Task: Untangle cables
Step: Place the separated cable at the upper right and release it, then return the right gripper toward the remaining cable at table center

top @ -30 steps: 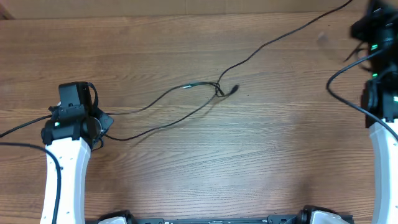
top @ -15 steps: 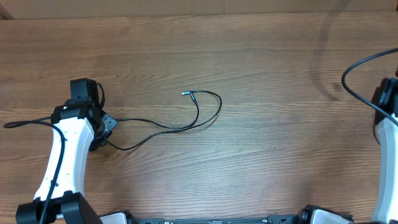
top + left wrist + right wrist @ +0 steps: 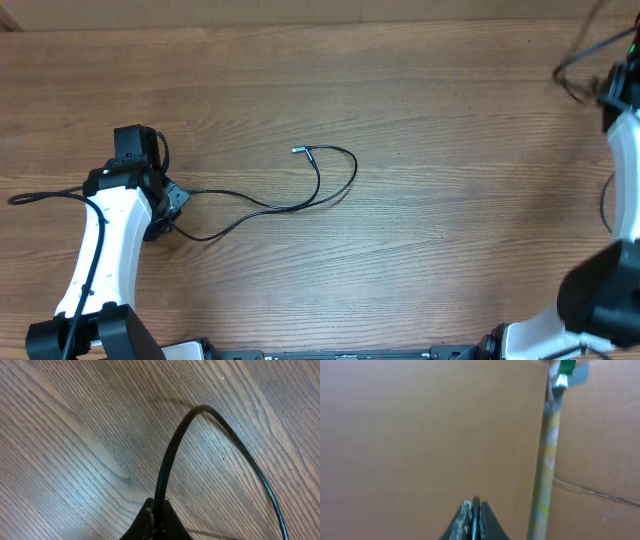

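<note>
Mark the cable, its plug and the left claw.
cable [image 3: 290, 207], overhead view, its middle stretch
plug [image 3: 297, 150], overhead view, metal tip
left claw [image 3: 157, 510], left wrist view, between its fingertips pinching the cable

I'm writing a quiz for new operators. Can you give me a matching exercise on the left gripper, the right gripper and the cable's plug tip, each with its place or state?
Things:
1. left gripper
2. right gripper
3. plug tip

Places or states:
A. lying on the wooden table
B. shut, facing brown cardboard
C. shut on the cable

Pairs: 1-C, 2-B, 3-A.
</note>
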`<state>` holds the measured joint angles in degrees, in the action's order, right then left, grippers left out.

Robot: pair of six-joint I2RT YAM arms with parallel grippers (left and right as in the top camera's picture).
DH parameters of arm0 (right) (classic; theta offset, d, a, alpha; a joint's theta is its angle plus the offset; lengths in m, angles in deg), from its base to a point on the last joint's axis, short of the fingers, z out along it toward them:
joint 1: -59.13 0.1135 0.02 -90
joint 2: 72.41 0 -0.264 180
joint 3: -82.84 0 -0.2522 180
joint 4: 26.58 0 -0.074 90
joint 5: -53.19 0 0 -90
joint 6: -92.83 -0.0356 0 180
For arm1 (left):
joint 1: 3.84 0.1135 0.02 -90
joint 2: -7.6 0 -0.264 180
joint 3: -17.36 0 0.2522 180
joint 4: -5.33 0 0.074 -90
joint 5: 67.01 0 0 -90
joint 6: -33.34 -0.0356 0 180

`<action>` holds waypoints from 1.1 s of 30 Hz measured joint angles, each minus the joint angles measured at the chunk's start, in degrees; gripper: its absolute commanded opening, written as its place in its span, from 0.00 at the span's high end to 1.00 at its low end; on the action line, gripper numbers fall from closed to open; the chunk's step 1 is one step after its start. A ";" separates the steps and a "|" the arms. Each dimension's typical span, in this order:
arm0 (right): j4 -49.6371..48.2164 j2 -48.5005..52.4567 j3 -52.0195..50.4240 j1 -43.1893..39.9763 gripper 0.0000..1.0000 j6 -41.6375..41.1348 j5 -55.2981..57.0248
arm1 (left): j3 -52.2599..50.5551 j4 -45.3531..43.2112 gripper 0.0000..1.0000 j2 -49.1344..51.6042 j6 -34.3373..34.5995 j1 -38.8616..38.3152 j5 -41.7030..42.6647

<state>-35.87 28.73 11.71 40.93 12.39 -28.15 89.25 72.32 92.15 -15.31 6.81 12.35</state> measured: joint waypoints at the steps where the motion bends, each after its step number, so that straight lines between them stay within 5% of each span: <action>1: 2.21 1.70 3.15 -0.22 0.96 0.09 0.63 | 0.00 -0.07 0.96 0.02 0.00 0.00 0.04; 11: 27.98 19.58 11.37 -7.04 0.96 -6.38 4.20 | 0.00 -0.07 0.96 0.02 0.22 0.00 0.33; 17: 34.75 29.49 10.05 -9.05 0.91 -10.62 -0.42 | 0.00 -0.11 0.96 0.02 0.24 0.00 2.49; 19: 33.83 29.64 10.05 -8.74 0.77 -11.23 -1.97 | 0.00 -0.09 0.96 0.02 0.26 0.00 3.58; 22: 34.25 28.98 11.39 -7.91 0.44 -11.91 -3.39 | 0.00 -0.07 0.96 0.02 0.26 0.00 5.29; 24: 37.51 28.92 13.99 -7.37 0.00 -12.76 -4.87 | 0.00 -0.07 0.96 0.02 0.26 0.00 6.36; 33: 60.46 26.23 29.55 -6.16 0.00 -14.08 -27.54 | 0.00 -0.50 0.96 0.02 0.26 0.00 10.19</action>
<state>24.59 54.96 41.26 34.77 -1.68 -55.69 89.25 71.82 92.17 -15.05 6.81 22.54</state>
